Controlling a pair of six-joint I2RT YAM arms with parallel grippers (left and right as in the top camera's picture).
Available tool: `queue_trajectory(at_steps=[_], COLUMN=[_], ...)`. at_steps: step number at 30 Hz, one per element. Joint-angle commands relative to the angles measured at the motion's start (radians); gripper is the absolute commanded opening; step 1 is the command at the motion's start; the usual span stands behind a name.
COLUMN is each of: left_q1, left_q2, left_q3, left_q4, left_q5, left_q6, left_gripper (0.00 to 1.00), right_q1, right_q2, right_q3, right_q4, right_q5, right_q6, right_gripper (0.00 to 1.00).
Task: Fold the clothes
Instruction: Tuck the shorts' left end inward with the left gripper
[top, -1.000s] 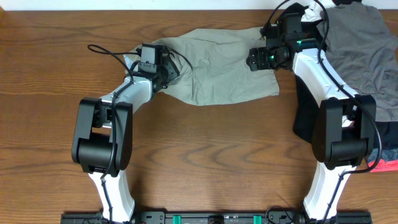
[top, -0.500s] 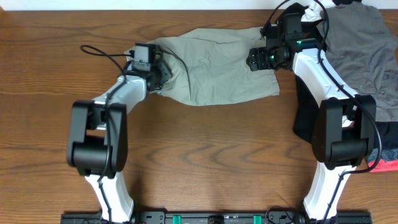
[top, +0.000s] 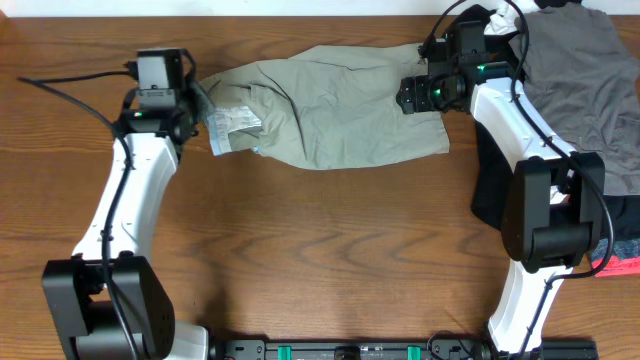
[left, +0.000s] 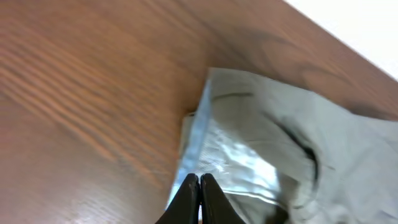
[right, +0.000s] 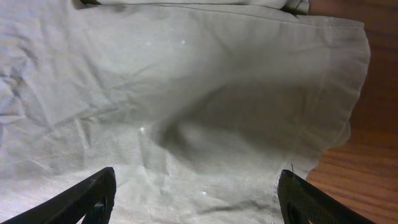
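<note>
The pale khaki-green clothes (top: 340, 105) lie stretched across the far middle of the table, with whitish pocket lining (top: 232, 125) showing at the left end. My left gripper (top: 198, 103) is at that left end. In the left wrist view its fingers (left: 199, 182) are pressed together in the air above the edge of the lining, with the clothes (left: 298, 130) beyond. My right gripper (top: 415, 95) is over the right end of the clothes. In the right wrist view its jaws (right: 196, 177) are wide open just above the clothes (right: 186, 93), holding nothing.
A darker grey garment (top: 580, 70) lies at the far right with a black garment (top: 490, 180) under its left edge. A red and blue item (top: 620, 250) sits at the right edge. Bare wooden table (top: 330, 250) fills the front.
My left arm swung out to the left, leaving the left end of the clothes where it lay and baring the whitish pocket lining. The right arm has not moved.
</note>
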Motion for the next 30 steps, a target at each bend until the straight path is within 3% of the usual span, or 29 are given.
queue_trajectory(at_steps=[1, 8, 11, 14, 15, 21, 26, 27, 30], left_q1=[-0.009, -0.035, -0.068, -0.093, -0.101, -0.137, -0.17, -0.172, -0.165], left_q2=[0.033, 0.107, 0.131, 0.154, 0.164, 0.218, 0.285, 0.301, 0.329], left_q3=[0.01, 0.01, 0.01, 0.01, 0.01, 0.01, 0.01, 0.01, 0.01], left_q4=[-0.007, 0.049, 0.066, 0.058, 0.058, 0.096, 0.19, 0.209, 0.234], left_q5=[0.069, 0.349, 0.388, 0.387, 0.388, 0.393, 0.396, 0.395, 0.392], left_q6=[0.023, 0.072, 0.1, 0.114, 0.116, 0.116, 0.117, 0.119, 0.121], left_gripper=[0.06, 0.17, 0.34, 0.64, 0.69, 0.76, 0.76, 0.7, 0.13], right_q1=[0.011, 0.011, 0.011, 0.011, 0.011, 0.011, 0.011, 0.011, 0.011], right_q2=[-0.035, -0.035, -0.035, -0.035, -0.035, -0.035, -0.035, -0.035, -0.035], right_q3=[0.018, 0.018, 0.018, 0.018, 0.018, 0.018, 0.018, 0.018, 0.018], right_q4=[0.0, 0.0, 0.002, 0.0, 0.0, 0.001, 0.0, 0.0, -0.003], right_q5=[-0.002, -0.002, -0.002, -0.002, -0.002, -0.002, -0.002, -0.002, -0.002], right_q6=[-0.012, -0.012, -0.012, -0.012, -0.012, -0.012, -0.012, -0.012, -0.012], right_gripper=[0.81, 0.81, 0.81, 0.81, 0.8, 0.81, 0.81, 0.8, 0.8])
